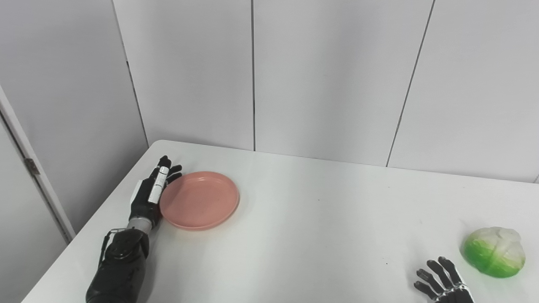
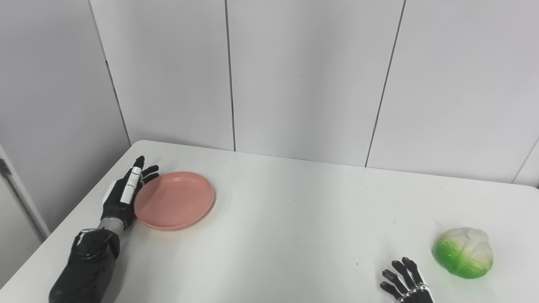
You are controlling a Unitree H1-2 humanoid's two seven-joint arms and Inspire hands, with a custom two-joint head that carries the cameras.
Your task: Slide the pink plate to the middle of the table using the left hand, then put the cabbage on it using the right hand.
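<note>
White bench (image 1: 311, 219) filled the lower half of the frame, backed by grey wall panels (image 1: 328, 75) across the top. Left arm (image 1: 120, 265) came in at lower left, dark and resting on the bench.

Pink plate (image 1: 199, 200) lay flat at centre left of the frame, well short of the bench's middle, with nothing on it.

Left hand (image 1: 150, 195) stood on edge just left of the plate, palm against the rim, touching it. Fingers (image 1: 162, 172) stretched out and released, pointing toward the upper part of the frame, curling slightly around the plate's far left edge; no grasp on the rim.

Cabbage (image 1: 493, 251) sat at lower right of the frame, green below and pale white above, on the bench, well apart from the plate.

Right hand (image 2: 406, 282) showed only in part at the bottom edge, lower right, near the cabbage and just to its left, not touching it. Fingers (image 2: 400, 273) spread apart and released, holding nothing, tips pointing toward the upper part of the frame; palm cut off by the frame edge.
</note>
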